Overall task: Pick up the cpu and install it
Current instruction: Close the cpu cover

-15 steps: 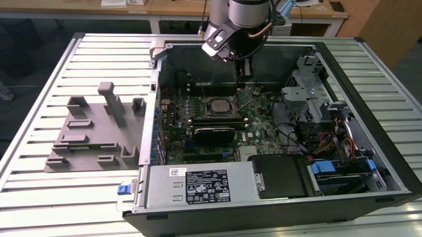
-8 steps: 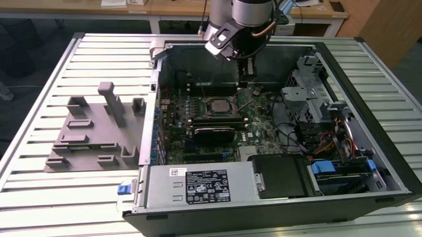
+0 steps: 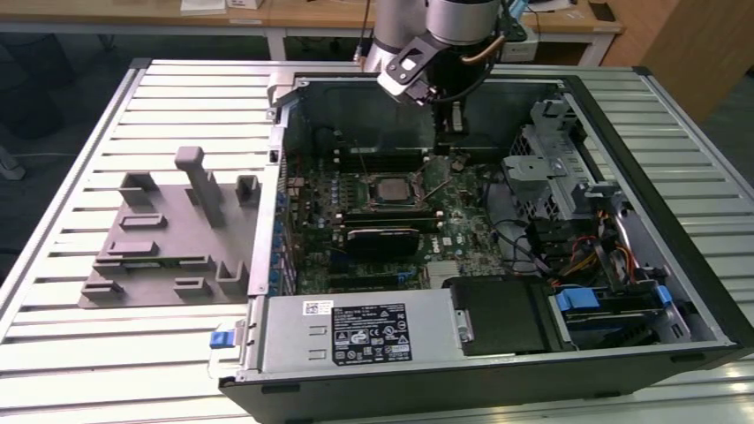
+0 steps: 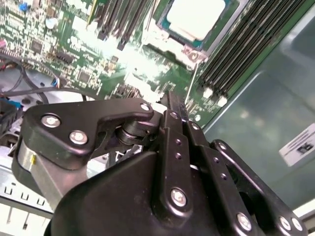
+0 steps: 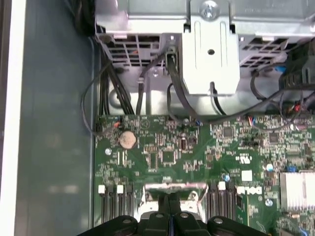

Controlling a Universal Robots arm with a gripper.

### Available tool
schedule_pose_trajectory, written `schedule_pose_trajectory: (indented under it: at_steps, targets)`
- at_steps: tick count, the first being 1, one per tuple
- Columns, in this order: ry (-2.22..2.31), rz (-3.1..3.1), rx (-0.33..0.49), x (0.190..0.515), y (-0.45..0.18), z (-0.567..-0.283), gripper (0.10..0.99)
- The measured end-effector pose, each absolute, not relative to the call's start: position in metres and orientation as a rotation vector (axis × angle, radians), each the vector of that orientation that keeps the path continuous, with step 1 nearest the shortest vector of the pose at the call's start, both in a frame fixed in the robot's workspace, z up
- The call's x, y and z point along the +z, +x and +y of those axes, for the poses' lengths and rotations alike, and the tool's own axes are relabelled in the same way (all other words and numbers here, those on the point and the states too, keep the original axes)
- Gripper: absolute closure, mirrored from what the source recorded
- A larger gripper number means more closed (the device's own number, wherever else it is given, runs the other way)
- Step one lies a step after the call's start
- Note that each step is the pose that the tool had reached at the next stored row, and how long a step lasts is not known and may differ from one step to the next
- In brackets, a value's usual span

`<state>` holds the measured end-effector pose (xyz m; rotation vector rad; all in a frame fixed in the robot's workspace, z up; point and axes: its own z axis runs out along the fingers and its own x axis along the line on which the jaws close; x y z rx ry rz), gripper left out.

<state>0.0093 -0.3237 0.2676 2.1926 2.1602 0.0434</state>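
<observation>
The jaws, pressed together with nothing between them, hang inside the open computer case (image 3: 471, 389), just over the motherboard (image 3: 454, 234) in the exterior view. At nine o'clock of the case, a grey plastic plate (image 3: 165, 238) with upright blocks lies on the slatted tabletop (image 3: 71, 353). The cpu (image 3: 387, 188) lies flat in its socket mid-board, at eight o'clock of the jaws and apart from them; the second wrist view shows its pale top (image 4: 197, 17) beyond the black fingers (image 4: 172, 123). A metal drive cage (image 3: 548, 168) stands at three o'clock of the cpu.
</observation>
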Motion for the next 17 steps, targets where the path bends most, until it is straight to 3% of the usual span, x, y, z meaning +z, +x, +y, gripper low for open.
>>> schedule_pose_trajectory:
  at_steps: [17]
  targets:
    - [2.196,2.164,0.036,0.267,0.041,-0.321,0.98]
